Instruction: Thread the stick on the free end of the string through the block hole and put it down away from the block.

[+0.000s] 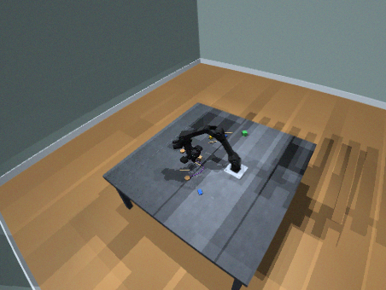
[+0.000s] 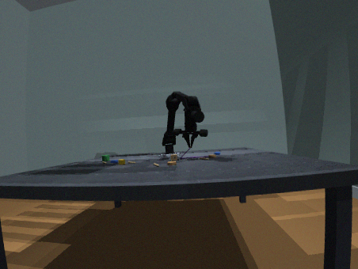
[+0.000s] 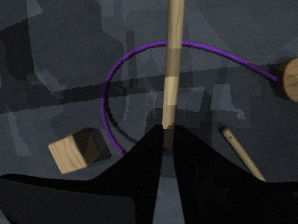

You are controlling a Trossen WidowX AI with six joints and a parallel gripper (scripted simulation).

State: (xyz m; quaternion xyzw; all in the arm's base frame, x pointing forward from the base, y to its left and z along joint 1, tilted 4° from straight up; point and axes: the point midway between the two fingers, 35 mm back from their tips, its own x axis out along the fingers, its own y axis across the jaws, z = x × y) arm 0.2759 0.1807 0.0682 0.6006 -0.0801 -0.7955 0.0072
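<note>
My gripper (image 3: pixel 168 132) (image 2: pixel 190 146) is shut on the wooden stick (image 3: pixel 172 60), above the table. The stick runs away from the fingertips toward the top of the wrist view. The purple string (image 3: pixel 104 97) (image 2: pixel 185 153) hangs from the fingertips and curves in a wide loop to the round wooden button (image 3: pixel 290 80) (image 1: pixel 187 177) (image 2: pixel 212 156). The wooden block (image 3: pixel 67 155) (image 2: pixel 172 157) (image 1: pixel 200 158) stands on the table, left of the fingertips in the wrist view, apart from stick and string. Its hole cannot be made out.
A loose stick (image 3: pixel 243 154) (image 1: pixel 184 170) lies near the button. Another wooden disc (image 1: pixel 182 151) (image 2: pixel 171 163) lies beyond the gripper. A blue piece (image 1: pixel 200 192), a yellow piece (image 2: pixel 121 161), a green piece (image 1: pixel 244 133) and several other loose sticks lie farther off.
</note>
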